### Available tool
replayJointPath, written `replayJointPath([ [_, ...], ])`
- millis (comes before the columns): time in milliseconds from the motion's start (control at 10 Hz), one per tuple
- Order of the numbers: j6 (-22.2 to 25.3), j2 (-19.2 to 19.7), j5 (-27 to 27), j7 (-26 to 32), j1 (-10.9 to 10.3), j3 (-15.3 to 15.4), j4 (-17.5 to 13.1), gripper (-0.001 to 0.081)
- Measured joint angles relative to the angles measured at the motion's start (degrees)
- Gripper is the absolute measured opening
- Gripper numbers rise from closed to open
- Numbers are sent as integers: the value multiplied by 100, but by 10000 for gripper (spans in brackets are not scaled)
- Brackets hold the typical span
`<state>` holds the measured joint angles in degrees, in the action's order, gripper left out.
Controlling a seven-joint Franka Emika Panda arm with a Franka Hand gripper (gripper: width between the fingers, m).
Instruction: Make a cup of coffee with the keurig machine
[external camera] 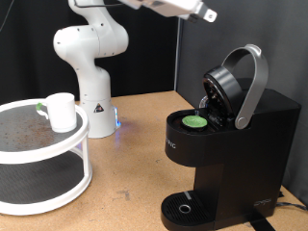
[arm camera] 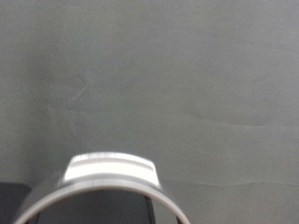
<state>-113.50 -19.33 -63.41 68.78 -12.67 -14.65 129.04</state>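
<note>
the arm is reaching high across the exterior view's top, its gripper sitting at the top edge, above the keurig machine and well clear of it; whether the fingers are spread or pressed together cannot be told. the machine's lid handle is standing raised, a green-lidded pod lying in the open chamber. the cup is resting on a round two-tier rack at the exterior view's left. the wrist view is showing the handle's silver arch against a grey wall.
</note>
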Motion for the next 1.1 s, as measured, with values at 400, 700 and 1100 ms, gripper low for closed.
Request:
replayJointPath([
  [400, -804, 149, 133, -728, -90, 648, -155, 807],
  [700, -622, 148, -100, -485, -83, 560, -120, 807],
  [1100, -737, 375, -99, -1064, -153, 885, -436, 807],
])
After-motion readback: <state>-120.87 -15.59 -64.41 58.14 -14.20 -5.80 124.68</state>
